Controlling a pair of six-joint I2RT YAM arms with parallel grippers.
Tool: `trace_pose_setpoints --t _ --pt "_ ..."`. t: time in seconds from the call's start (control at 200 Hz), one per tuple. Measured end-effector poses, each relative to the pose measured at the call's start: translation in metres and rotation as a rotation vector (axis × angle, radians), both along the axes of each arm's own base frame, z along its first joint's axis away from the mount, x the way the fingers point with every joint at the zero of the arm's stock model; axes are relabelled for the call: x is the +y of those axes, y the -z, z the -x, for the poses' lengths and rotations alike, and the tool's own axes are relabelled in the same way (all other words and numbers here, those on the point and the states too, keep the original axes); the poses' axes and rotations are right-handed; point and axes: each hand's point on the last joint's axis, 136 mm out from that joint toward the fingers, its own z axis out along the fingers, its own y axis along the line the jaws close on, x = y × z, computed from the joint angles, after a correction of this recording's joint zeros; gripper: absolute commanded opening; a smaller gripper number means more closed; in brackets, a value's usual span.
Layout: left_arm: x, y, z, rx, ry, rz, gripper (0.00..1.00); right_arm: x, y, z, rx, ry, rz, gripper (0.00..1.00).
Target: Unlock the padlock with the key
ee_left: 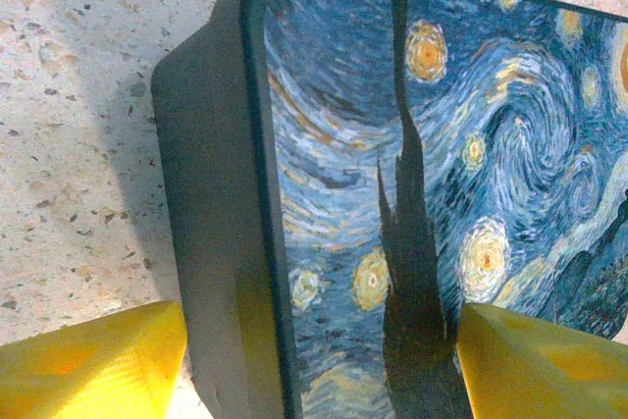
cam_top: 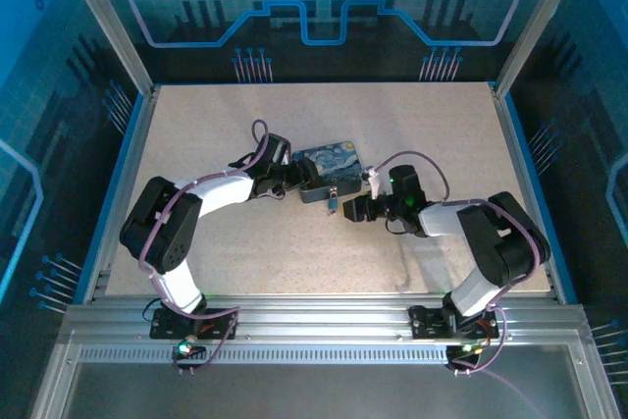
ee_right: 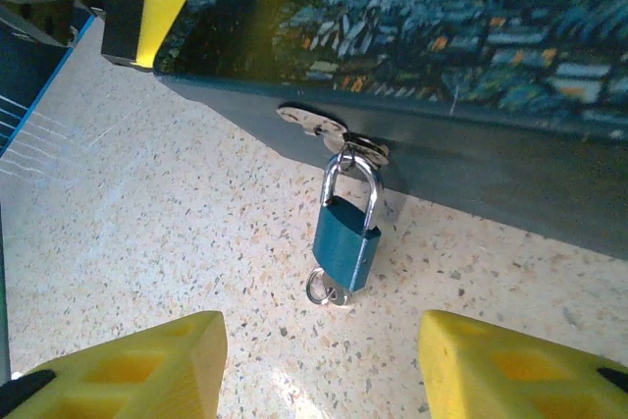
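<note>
**A:** Let us begin at the right hand [ee_right: 324, 385]. How do we find it?

**B:** We see its two yellow fingers [ee_right: 128, 370] spread wide, with nothing between them but the bare speckled bench [ee_right: 147, 242]. From above, it sits just right of the middle of the bench and points left.

**A:** And what lies in front of it?

**B:** The padlock [ee_right: 345, 247], just beyond the fingertips and apart from them. Its blue body rests tilted on the bench. Its silvery shackle [ee_right: 328, 183] passes through the hasp [ee_right: 314, 123] on the near wall of the painted box [ee_right: 471, 26]. The shackle looks closed to us.

**A:** Do we find the key?

**B:** At the lock's lower end we see a small silvery ring and a bit of metal, the key [ee_right: 329, 293], touching the lock body. We cannot tell whether it sits in the keyhole.

**A:** Now the left hand [ee_left: 314, 370].

**B:** Its fingers [ee_left: 98, 360] stand wide as well, at the left end of the box. One is beside the dark side wall and the other is over the swirled lid. We cannot tell whether they press on the box.

**A:** And the box itself?

**B:** From above, we see it lying flat near the middle of the bench, lid up, between the two hands. The padlock is on its near side, towards the right hand.
</note>
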Motion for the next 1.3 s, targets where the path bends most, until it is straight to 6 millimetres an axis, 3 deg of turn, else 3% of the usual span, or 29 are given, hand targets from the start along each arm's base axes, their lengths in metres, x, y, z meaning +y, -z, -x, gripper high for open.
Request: trace_pose_setpoints --t 0.45,0.99,1.301 --pt "-0.001 0.0 0.0 -0.006 -0.004 -0.007 0.74 0.015 0.021 0.001 0.057 -0.008 -0.009 0.53" --pt "-0.004 0.0 0.002 -0.007 0.002 -0.008 0.74 0.024 0.022 -0.007 0.058 -0.007 -0.025 0.48" --pt "-0.004 0.0 0.002 -0.006 0.002 -0.008 0.74 0.023 0.025 -0.011 0.053 0.008 -0.019 0.37"
